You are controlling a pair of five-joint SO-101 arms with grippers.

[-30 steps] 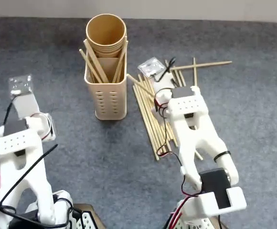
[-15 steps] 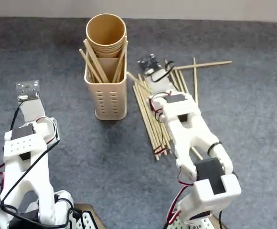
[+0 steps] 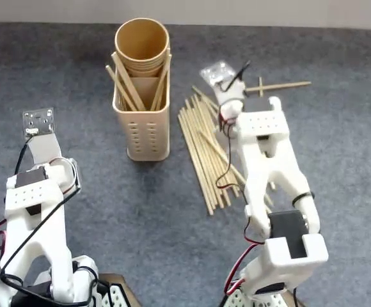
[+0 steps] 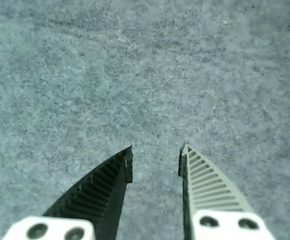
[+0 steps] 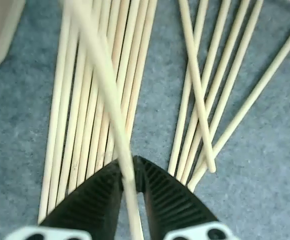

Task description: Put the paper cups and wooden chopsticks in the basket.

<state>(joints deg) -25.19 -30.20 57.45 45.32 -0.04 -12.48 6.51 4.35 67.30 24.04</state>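
The right hand (image 5: 130,167) pinches one wooden chopstick (image 5: 97,65) between its black fingers, the stick slanting across the loose chopsticks (image 3: 201,153) that lie bundled on the grey counter (image 3: 313,147) just beside the basket (image 3: 142,131); a few more of them lie fanned and crossed next to the bundle; the basket stands upright with stacked paper cups (image 3: 142,41) in it and leaning sticks (image 3: 125,80) at the cups' sides; the left hand (image 4: 156,150) hangs spread over bare counter, well apart from the basket, holding nothing
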